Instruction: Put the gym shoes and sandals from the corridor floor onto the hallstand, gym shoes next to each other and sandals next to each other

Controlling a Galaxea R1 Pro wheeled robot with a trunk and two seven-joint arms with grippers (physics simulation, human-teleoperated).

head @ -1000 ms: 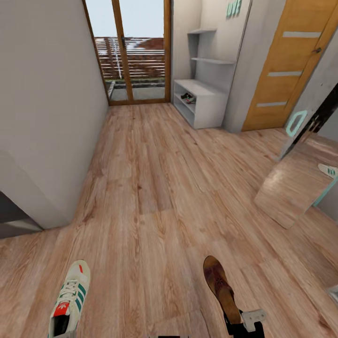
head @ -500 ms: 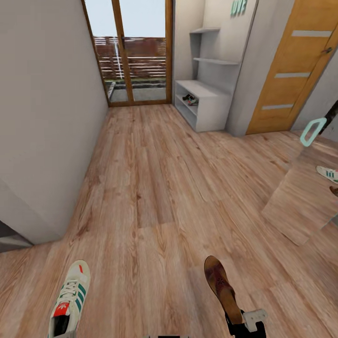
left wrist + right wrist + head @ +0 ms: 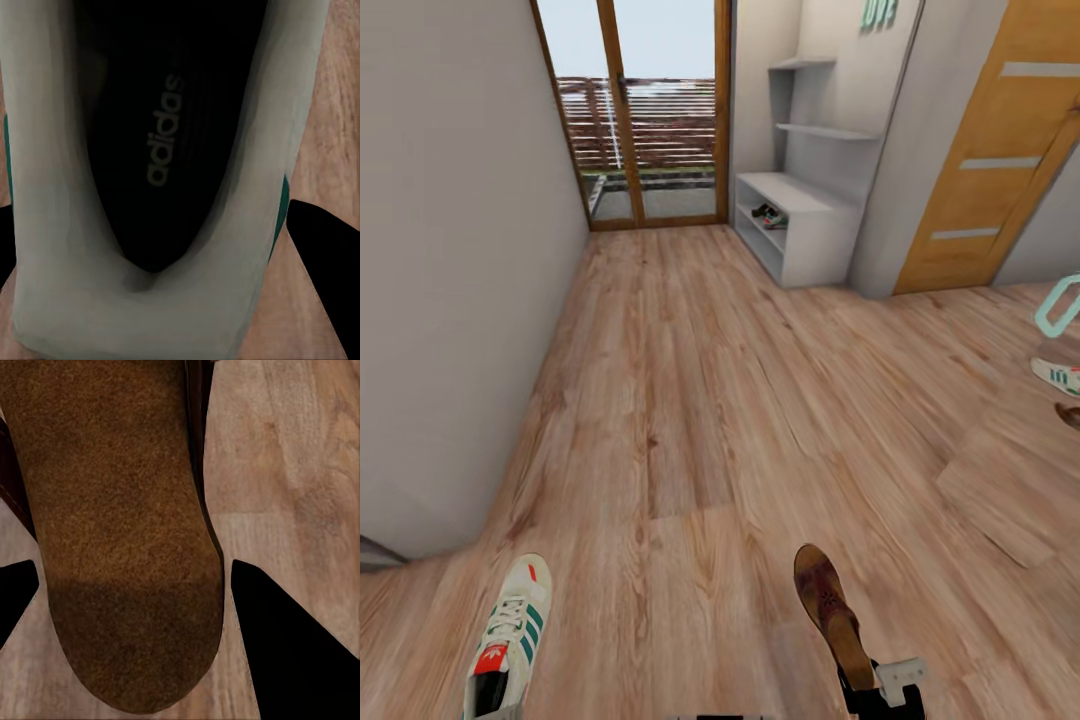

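Shoes first: you carry one gym shoe (image 3: 508,640) gripped in the left hand (image 3: 180,300), and one sandal (image 3: 832,612) clamped heel-first in the right hand (image 3: 880,690), both above the corridor floor (image 3: 700,400). Another gym shoe (image 3: 1057,375) and a brown tip at the right edge look like mirror reflections; you can't be sure. Far ahead stands a grey rack (image 3: 795,225) with a pair inside; teal letters (image 3: 880,12), cut off, hang above; it's likely the hallstand. Nothing visibly placed yet.

The corridor floor (image 3: 690,400) is showing matt wood planks with grain and knots; above it the gym shoe (image 3: 508,640) is looking smooth, leather-like, with a cloth-like black insole, and the sandal (image 3: 120,547) is showing rough, suede-like tan
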